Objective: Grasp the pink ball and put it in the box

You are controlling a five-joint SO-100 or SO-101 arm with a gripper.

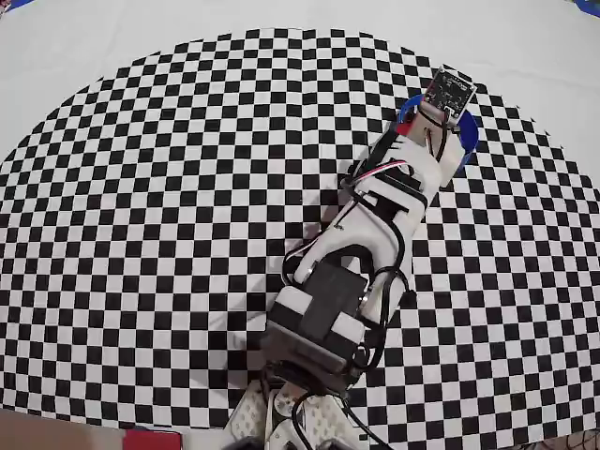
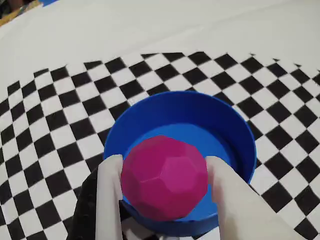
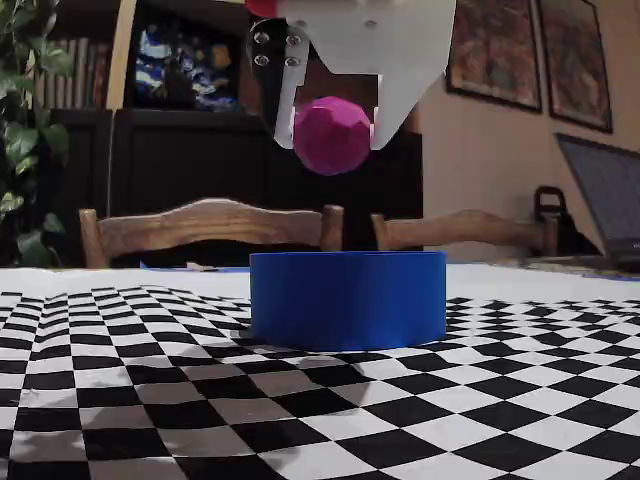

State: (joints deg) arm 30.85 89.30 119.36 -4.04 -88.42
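The gripper (image 3: 333, 125) clamps the pink ball (image 3: 332, 135) above the box (image 3: 347, 298); released from this height, it may bounce out.

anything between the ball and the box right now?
Nothing visible. The gripper holds the pink ball in the air above the box; the wrist view shows the box's blue bottom bare beneath the ball.

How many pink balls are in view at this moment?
1. The pink ball is clamped in the gripper, held in the air above the blue box. The arm hides part of the cloth in the overhead view.
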